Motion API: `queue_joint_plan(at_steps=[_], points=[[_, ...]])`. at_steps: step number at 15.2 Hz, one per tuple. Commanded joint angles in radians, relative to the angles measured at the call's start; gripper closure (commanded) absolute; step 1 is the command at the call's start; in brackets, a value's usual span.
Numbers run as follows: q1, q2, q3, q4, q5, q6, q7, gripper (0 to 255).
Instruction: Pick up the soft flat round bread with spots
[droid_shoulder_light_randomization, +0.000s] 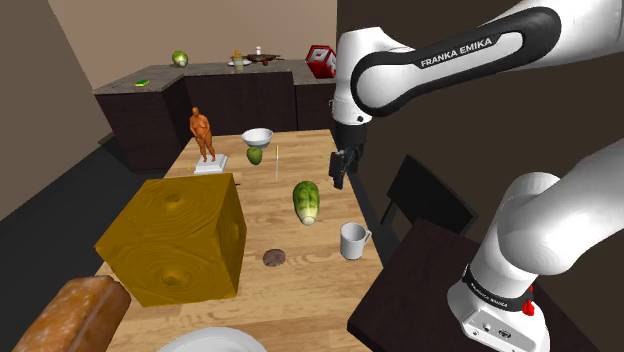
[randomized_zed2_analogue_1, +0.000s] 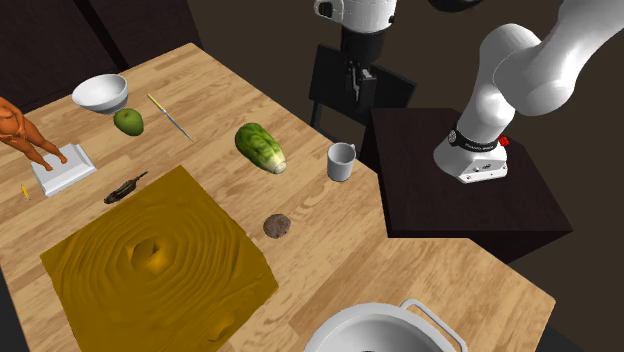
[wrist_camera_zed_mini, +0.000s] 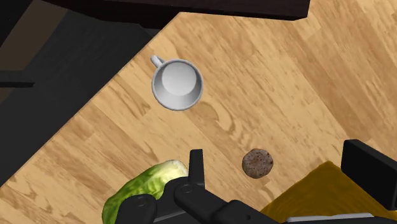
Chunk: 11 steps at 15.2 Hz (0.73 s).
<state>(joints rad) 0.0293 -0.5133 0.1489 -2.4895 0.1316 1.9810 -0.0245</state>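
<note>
Gripper (droid_shoulder_light_randomization: 340, 170) up in air over table (droid_shoulder_light_randomization: 310, 300) edge on stand side — fingers (wrist_camera_zed_mini: 196, 167) spread wide, I see nothing clasped. Flat round bread (wrist_camera_zed_mini: 257, 163), brown and speckled, lies on bare wood below, well apart from gripper, mid-table, just beside corner of big ochre block (droid_shoulder_light_randomization: 175, 240). White mug (wrist_camera_zed_mini: 177, 84) upright near same stand-side edge, apart from bread. Green leafy vegetable (wrist_camera_zed_mini: 143, 188) on its side near mug, toward table's middle — not touching it. White bowl (droid_shoulder_light_randomization: 257, 136) near far end.

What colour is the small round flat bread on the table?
The bread is grey-brown with darker speckles; clearest in the wrist view.
</note>
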Motion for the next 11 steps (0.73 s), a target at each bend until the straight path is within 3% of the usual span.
queue_joint_plan(at_steps=[1, 11], points=[[0.006, 0.072, 0.023, -0.009, 0.001, 0.084, 0.013, 0], [0.011, 0.448, 0.103, 0.059, -0.077, 0.395, 0.097, 0]])
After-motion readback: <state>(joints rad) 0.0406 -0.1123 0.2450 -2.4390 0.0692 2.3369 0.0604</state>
